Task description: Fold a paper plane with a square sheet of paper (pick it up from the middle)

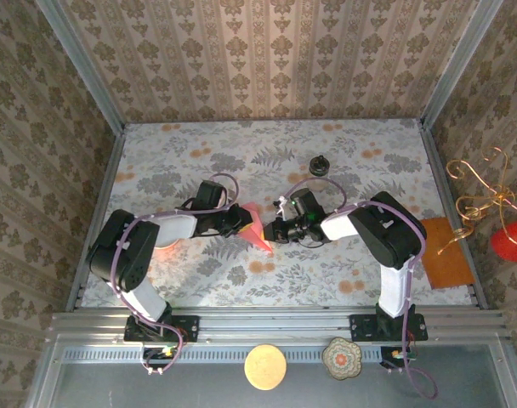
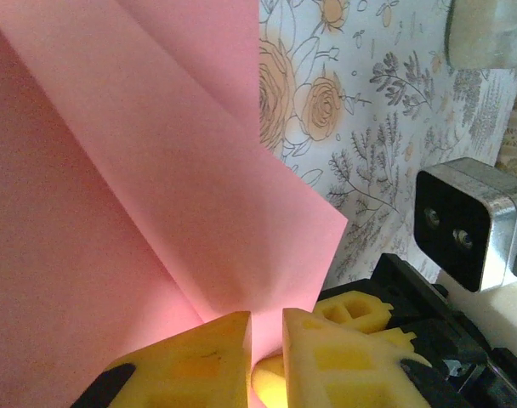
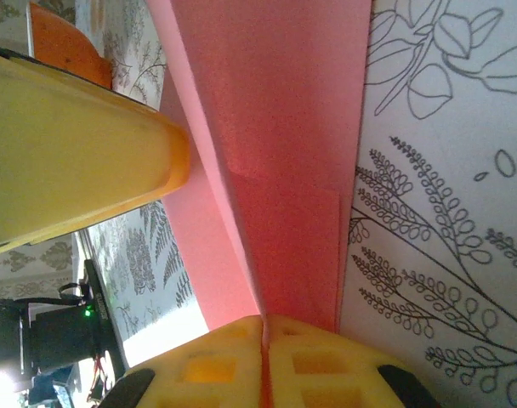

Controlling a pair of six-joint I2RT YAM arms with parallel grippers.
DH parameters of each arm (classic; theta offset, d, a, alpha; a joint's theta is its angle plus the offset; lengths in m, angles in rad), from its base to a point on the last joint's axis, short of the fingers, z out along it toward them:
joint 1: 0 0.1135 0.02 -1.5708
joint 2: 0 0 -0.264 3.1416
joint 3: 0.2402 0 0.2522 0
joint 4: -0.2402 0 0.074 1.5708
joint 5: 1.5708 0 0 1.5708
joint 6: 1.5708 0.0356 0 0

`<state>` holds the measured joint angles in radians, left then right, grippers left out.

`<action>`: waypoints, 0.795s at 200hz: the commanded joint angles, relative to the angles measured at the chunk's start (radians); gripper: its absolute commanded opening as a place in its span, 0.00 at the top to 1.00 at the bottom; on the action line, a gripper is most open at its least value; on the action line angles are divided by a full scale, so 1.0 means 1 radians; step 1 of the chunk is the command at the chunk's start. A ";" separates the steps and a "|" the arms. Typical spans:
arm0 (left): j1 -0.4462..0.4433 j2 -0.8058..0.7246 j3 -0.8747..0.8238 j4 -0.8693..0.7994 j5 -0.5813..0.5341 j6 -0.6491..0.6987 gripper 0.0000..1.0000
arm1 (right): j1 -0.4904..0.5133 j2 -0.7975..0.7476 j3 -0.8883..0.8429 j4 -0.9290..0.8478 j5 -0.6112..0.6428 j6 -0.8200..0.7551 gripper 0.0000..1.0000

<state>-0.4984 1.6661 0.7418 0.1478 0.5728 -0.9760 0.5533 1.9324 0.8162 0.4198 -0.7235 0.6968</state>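
The salmon-pink paper (image 1: 257, 228) is folded into a narrow, pointed, creased shape and lies on the table between both grippers. My right gripper (image 1: 274, 229) comes from the right and is shut on a creased edge of the paper (image 3: 284, 170); its gripper (image 3: 263, 357) shows no gap. My left gripper (image 1: 241, 223) meets the paper from the left. In the left wrist view the paper (image 2: 156, 212) runs down between the fingers of the gripper (image 2: 267, 340), which stand slightly apart. The right gripper's yellow fingers (image 2: 352, 310) sit close beside it.
A small dark-lidded jar (image 1: 319, 166) stands behind the grippers. A larger orange sheet (image 1: 445, 252) lies at the table's right edge, with a gold wire figure and a red object (image 1: 509, 238) beyond it. Two round discs (image 1: 265, 366) rest on the near rail.
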 commanded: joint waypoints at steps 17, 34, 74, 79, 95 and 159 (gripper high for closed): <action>-0.009 0.035 0.024 0.053 0.045 -0.018 0.82 | -0.015 0.022 -0.017 -0.023 -0.016 0.019 0.87; -0.010 0.046 0.033 0.048 0.048 -0.017 0.82 | -0.016 0.023 -0.016 -0.027 -0.014 0.019 0.87; -0.012 0.070 0.055 0.048 0.059 -0.014 0.82 | -0.019 0.025 -0.014 -0.042 -0.014 0.017 0.86; -0.012 0.073 0.057 0.047 0.060 -0.012 0.82 | -0.020 0.025 -0.014 -0.044 -0.013 0.016 0.86; -0.014 0.076 0.062 0.047 0.060 -0.012 0.82 | -0.020 0.024 -0.012 -0.051 -0.013 0.016 0.86; -0.016 0.061 0.059 0.058 0.061 -0.014 0.82 | -0.021 0.028 -0.003 -0.082 -0.008 0.012 0.87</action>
<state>-0.5056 1.7271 0.7879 0.1879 0.6147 -0.9836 0.5430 1.9331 0.8162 0.4137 -0.7376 0.7113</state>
